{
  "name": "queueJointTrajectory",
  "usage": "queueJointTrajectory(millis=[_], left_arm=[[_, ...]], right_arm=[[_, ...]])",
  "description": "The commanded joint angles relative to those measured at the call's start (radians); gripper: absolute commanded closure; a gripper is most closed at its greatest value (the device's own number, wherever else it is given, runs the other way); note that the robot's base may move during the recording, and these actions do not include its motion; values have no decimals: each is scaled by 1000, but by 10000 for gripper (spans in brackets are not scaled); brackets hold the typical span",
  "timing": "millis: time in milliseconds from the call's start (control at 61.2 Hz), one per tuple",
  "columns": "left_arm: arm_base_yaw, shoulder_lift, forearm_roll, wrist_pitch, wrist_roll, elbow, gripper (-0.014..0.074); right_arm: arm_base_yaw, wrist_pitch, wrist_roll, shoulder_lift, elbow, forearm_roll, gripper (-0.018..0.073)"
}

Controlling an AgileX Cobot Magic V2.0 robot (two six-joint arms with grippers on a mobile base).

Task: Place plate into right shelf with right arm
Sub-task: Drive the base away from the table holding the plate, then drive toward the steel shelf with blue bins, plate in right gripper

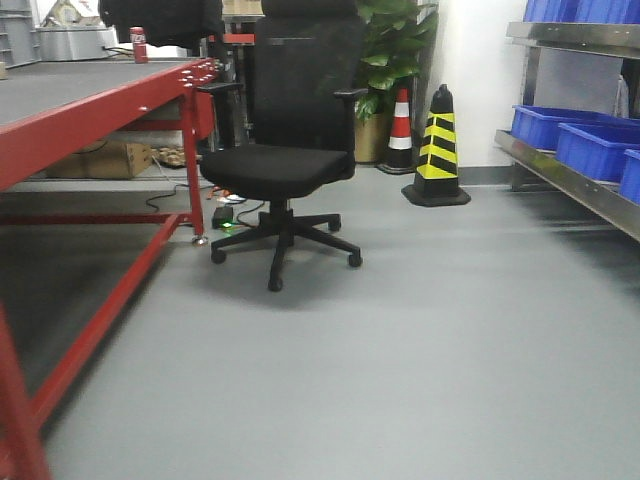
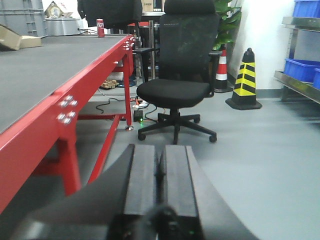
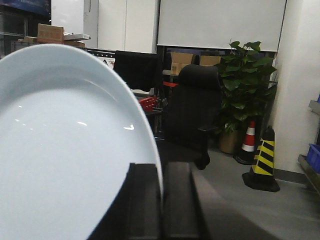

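White plate (image 3: 65, 150) fills the frame's left, its rim clamped between the right gripper's (image 3: 161, 172) fingers. Left gripper's (image 2: 160, 156) fingers are pressed together, empty.

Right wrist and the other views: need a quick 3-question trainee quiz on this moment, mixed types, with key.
1. Multiple choice: which one holds the plate? A) left gripper B) right gripper C) neither
2. True or false: the left gripper is shut and empty.
3. Fill in: in the front view, the ___ stands on the floor between the red table and the shelf.

Key:
1. B. The plate's rim sits clamped between its fingers.
2. True.
3. chair.
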Motion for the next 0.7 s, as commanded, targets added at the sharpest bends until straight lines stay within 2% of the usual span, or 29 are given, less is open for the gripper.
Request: queueJointTrajectory(millis=[0,687], left_arm=[[-7,-11,-2,-88,-2,-15,643],[-7,-9,-2,-88,-2,-15,643]], right_arm=[[-4,-88,-6,16,-29,-20,505],[-4,-88,-6,16,-29,-20,505]])
